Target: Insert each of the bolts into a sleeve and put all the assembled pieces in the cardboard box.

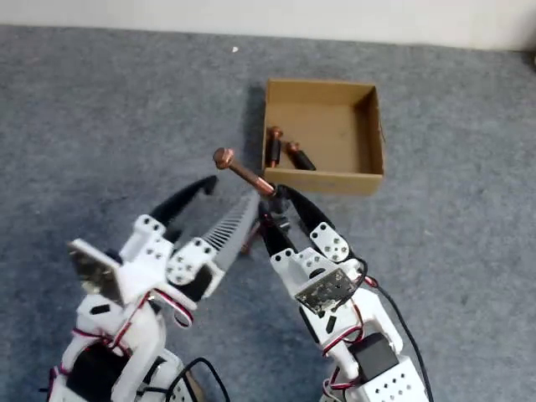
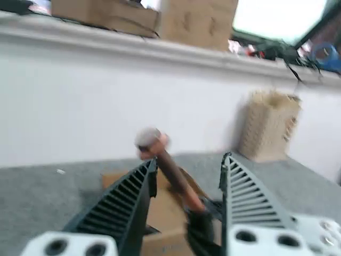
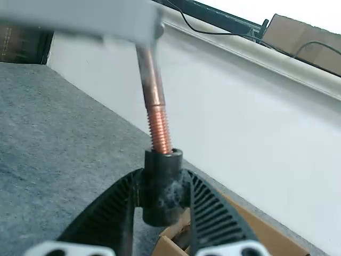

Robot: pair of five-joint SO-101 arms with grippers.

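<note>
My right tool (image 3: 162,193) is closed on a black sleeve (image 3: 161,169), pinching it between both fingers and holding it off the bench (image 1: 92,117) with its open end up. A copper bolt (image 3: 154,101) stands in that opening, threaded end down. Only the tip is inside, so most of the thread and the smooth shank are bare above the rim. In the high view the bolt's long axis runs on a slant from the right tool's tip out toward the far left, with the round head (image 1: 223,157) at the far end. My left tool (image 2: 189,160) is spread wide and grips nothing. In its wrist view the shank rises through the gap, close by one ribbed finger (image 2: 133,197), and I cannot tell whether they touch. The cardboard box (image 1: 322,180) sits on the bench just beyond the right tool. Two assembled pieces (image 1: 274,146) lie inside near its left wall, close together, copper heads toward the far side.
</note>
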